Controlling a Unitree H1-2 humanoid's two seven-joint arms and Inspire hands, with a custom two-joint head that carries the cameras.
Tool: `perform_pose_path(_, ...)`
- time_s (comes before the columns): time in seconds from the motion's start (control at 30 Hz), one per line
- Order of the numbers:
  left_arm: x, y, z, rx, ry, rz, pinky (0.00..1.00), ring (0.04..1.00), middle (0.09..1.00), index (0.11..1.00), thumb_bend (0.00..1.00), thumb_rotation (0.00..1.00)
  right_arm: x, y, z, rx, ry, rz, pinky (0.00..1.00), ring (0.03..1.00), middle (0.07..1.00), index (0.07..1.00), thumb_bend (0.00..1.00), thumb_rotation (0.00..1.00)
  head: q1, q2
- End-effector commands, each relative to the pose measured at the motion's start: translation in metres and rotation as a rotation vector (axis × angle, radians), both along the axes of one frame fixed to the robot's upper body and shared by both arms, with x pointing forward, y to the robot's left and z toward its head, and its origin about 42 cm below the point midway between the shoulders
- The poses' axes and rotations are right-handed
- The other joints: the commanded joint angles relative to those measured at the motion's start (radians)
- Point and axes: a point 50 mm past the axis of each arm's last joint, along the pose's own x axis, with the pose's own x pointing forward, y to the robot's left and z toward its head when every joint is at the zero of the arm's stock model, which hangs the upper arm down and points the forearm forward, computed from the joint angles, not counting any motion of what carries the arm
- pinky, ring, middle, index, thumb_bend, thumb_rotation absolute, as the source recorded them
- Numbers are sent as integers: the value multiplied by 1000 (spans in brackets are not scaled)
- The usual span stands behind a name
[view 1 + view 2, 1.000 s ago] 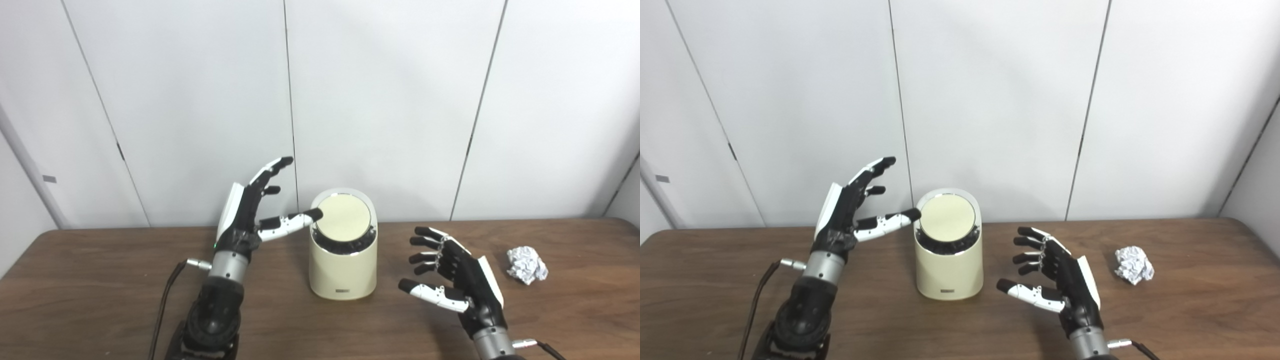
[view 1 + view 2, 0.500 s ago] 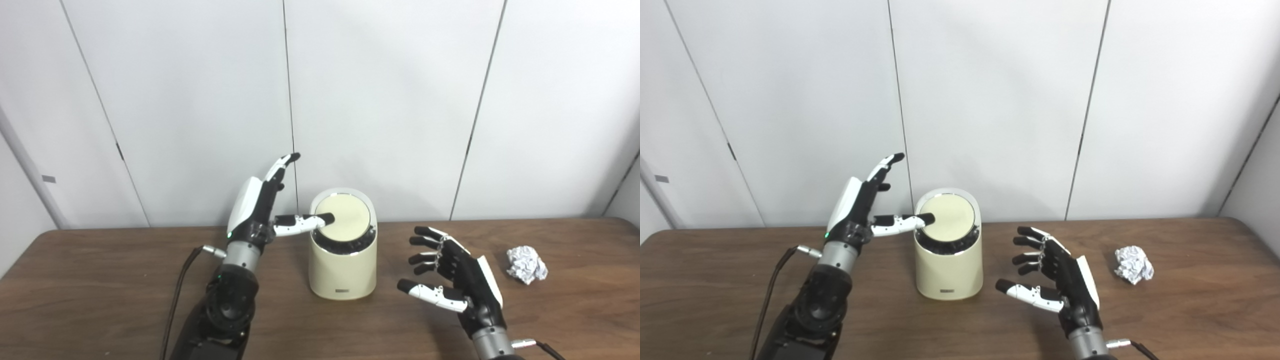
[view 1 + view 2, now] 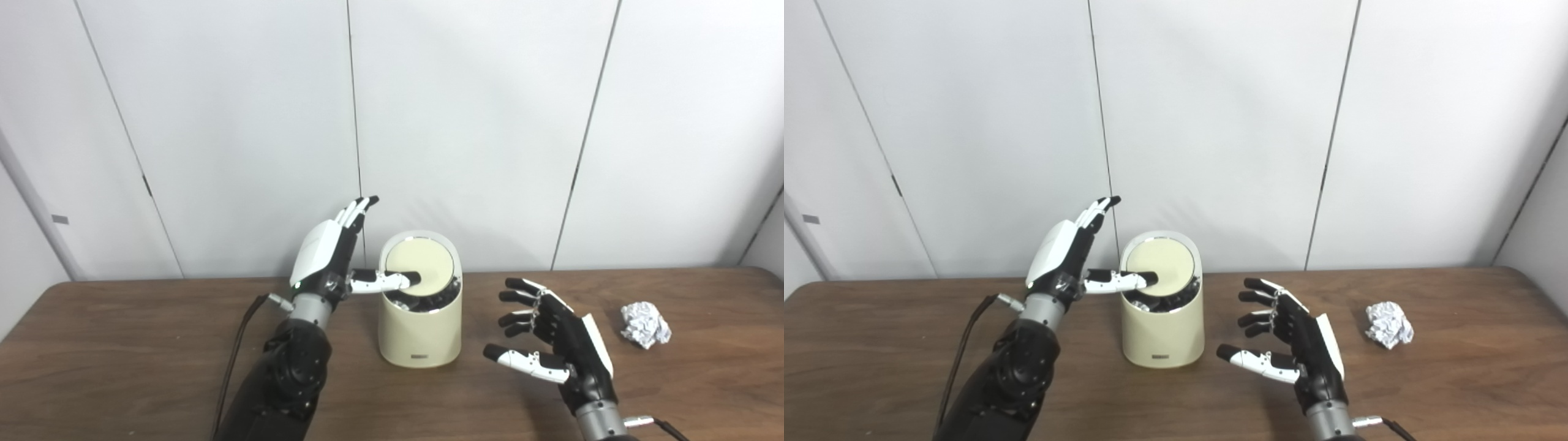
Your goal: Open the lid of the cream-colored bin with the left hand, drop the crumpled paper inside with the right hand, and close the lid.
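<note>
The left hand [image 3: 327, 257] is raised just left of the cream-colored bin [image 3: 419, 318], its white back turned toward the camera and its fingers [image 3: 358, 211] held close together and pointing up toward the wall. Only its thumb [image 3: 392, 282] reaches sideways over the bin's rim, with the dark tip resting on the near-left part of the lid [image 3: 422, 266]. The hand grips nothing.

The bin stands upright on the brown desk [image 3: 122, 343], close to the desk's far edge and near its middle. The round lid sits tilted in the top opening, its near edge dipped, so that a dark crescent of the bin's interior shows below it in front.

To the right of the bin, and a little nearer the camera, the right hand [image 3: 560, 343] hovers above the desk with its palm facing the bin. Its dark fingers are curled loosely and spread apart, the thumb stretched out low toward the bin's base, and it holds nothing.

The crumpled paper [image 3: 645, 324] lies on the desk farther right of the bin, beyond the right hand and apart from it.
</note>
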Motion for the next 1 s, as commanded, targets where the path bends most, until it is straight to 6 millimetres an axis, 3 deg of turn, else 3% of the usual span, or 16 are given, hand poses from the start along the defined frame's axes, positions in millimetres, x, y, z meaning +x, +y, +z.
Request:
perform_pose_path(0.0,7,-6,31,29,-108,6,1000,1000,1000,1000,979,346,6,5,24,6,-95,10,493,558,708,752,695,139,-2,1)
perform_pose_path(0.27,10,-14,38,75,-132,28,1000,1000,1000,1000,987,291,6,8,25,12,-107,21,536,550,698,748,682,83,-3,2)
perform_pose_path(0.97,14,-25,48,285,-213,71,955,1000,1000,1000,1000,220,3,10,29,11,-106,28,542,549,695,747,684,84,4,19)
